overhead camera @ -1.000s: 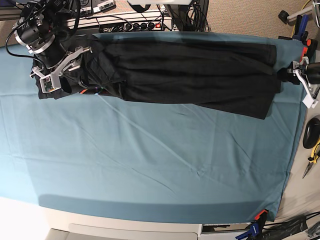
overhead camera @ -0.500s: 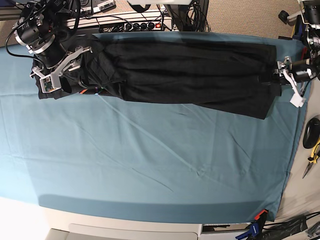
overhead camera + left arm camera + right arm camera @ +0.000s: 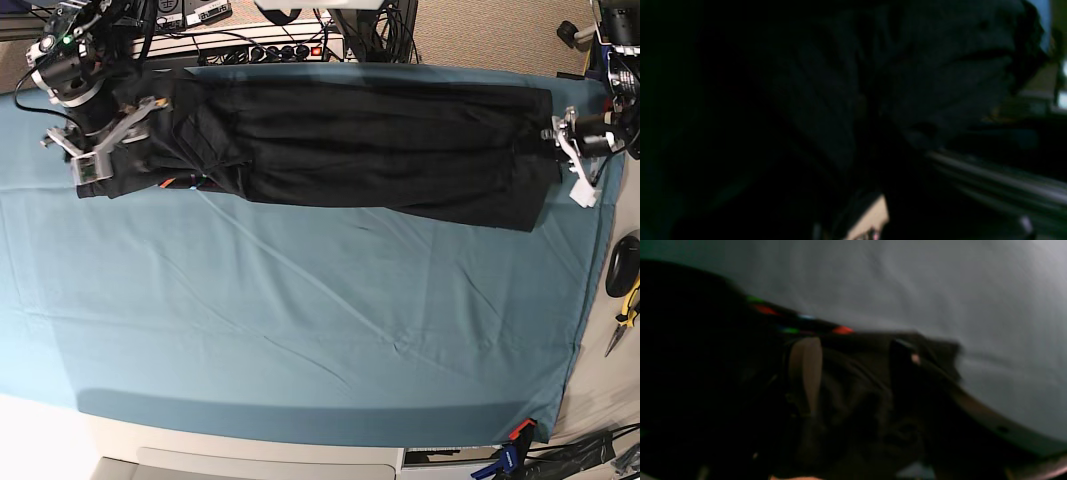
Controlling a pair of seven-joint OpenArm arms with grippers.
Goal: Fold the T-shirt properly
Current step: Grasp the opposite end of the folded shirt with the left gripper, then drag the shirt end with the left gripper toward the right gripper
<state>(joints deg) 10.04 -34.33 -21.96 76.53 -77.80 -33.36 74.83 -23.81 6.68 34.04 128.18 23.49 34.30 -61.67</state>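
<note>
Teal-blue cloth (image 3: 300, 330) covers the whole worktop, bare from the near edge at 6 o'clock up past the middle, and only at the far side does the work begin. Along that far edge the T-shirt (image 3: 380, 150) lies as a long black band running from 9 o'clock to 3 o'clock, already narrowed lengthwise, with its rainbow neckline trim (image 3: 185, 182) showing at the left end of the base view.

Judging by the layout, the step in hand is to take both ends and bring one over the other. To do it well, each claw wants a bite through all the stacked layers, not just the top one, and the two should lift evenly so the band stays taut and the edges stay square; a sagging middle would leave a crooked crease.

At 3 o'clock the left claw (image 3: 560, 135) sits right on the hem end of the shirt. Its own camera is filled with dark, blurred fabric pressed close, and the fingers appear drawn together on the cloth, so I judge it pinched tight on the T-shirt.

At 10 o'clock the right claw (image 3: 110, 135) stands at the collar end, jaws spread wide. Its wrist view shows the two fingers (image 3: 805, 373) set apart with bunched black fabric between and under them, touching the shirt beside the trim without squeezing it.
</note>
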